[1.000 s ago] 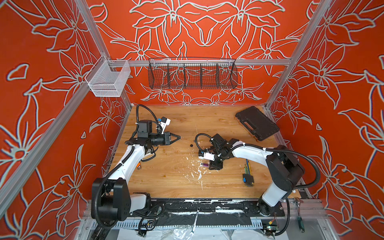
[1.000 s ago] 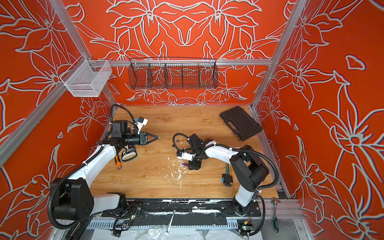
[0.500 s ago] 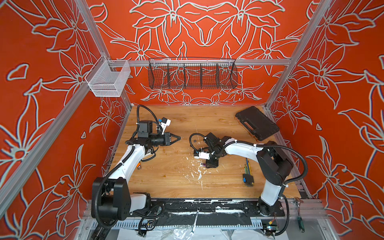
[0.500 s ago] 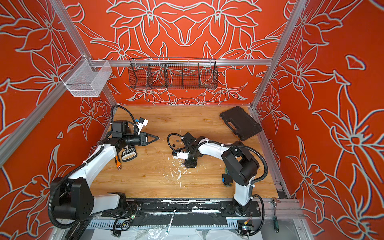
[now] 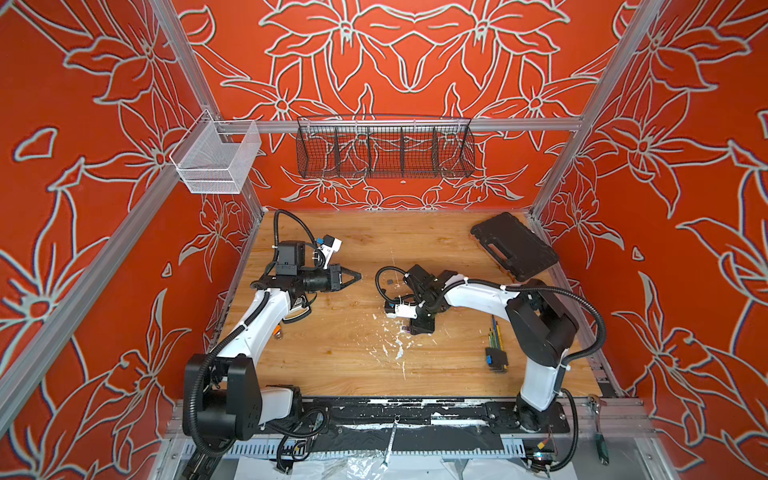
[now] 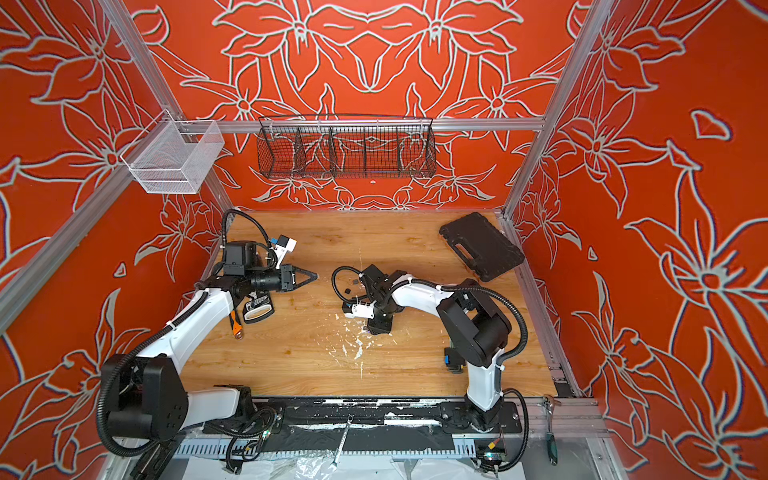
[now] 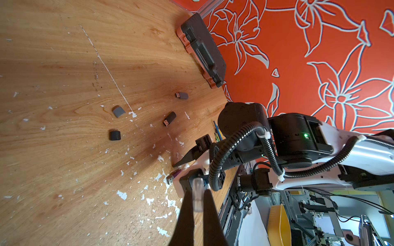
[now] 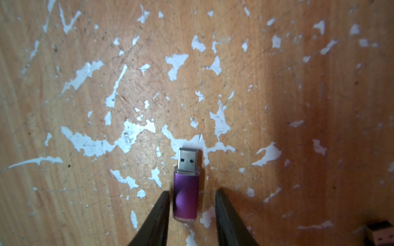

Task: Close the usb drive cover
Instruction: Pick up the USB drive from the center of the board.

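- A white mesh basket hangs on the wall rail, high up and far to the left of the purple USB drive.
- The left gripper is raised off the worktop, well to the left of the drive, with its tips aimed across towards the drive's side. It is closed on a clear cap, which sticks out between its two fingers in the left wrist view.
- Behind the drive, a grey cap, a black cap, a black drive and a grey drive lie loose on the worktop, each apart from the others.
- The purple USB drive lies flat among chipped white flecks. It is uncapped, and its metal plug is bare and points away from the right gripper.
- The right gripper is down at the worktop, astride the drive's back half, its jaws narrow but not yet clamped. One finger is right at the drive's edge, and the other stands clear with wood showing between.
- To the right of the drive, well apart, thin coloured rods lie in a dark holder.
- A black case lies farther right and behind the drive, against the side wall.
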`<action>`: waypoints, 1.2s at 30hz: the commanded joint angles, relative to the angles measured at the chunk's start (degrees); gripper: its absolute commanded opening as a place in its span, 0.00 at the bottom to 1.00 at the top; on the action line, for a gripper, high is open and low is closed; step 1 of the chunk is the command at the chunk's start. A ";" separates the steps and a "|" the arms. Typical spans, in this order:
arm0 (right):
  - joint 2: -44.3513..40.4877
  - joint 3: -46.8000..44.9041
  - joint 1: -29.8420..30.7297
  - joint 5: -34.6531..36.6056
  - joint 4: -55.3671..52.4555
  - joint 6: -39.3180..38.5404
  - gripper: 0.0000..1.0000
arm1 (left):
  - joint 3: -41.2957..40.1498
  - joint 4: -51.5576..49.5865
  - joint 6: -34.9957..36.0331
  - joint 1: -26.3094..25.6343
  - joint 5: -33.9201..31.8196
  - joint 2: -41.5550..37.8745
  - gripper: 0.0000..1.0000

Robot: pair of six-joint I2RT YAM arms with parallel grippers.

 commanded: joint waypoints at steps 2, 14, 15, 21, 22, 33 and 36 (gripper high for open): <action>1.49 0.68 0.58 0.56 -1.92 -2.06 0.31 | -0.28 -0.19 0.20 0.01 0.34 0.60 0.00; -7.33 -3.25 -0.83 -2.60 4.71 -3.85 0.20 | 0.50 -0.76 -0.76 -0.28 2.98 2.16 0.00; -8.58 -3.73 -1.44 -3.67 5.47 -4.11 0.19 | 0.66 -1.23 -0.64 -0.62 3.45 2.49 0.00; -14.68 -3.61 -4.05 -6.67 5.95 -7.20 0.19 | 2.74 -5.80 1.70 -4.40 5.14 4.86 0.00; -15.47 -3.48 -4.31 -7.13 6.06 -7.58 0.19 | 2.70 -5.57 1.30 -4.92 5.53 5.31 0.00; -19.93 -1.39 -5.04 -11.18 8.48 -8.98 0.19 | 3.41 -4.89 -0.78 -10.63 8.01 8.37 0.00; -20.05 -1.19 -4.74 -11.47 9.67 -8.57 0.19 | 3.33 -3.40 -1.96 -11.65 7.60 8.75 0.00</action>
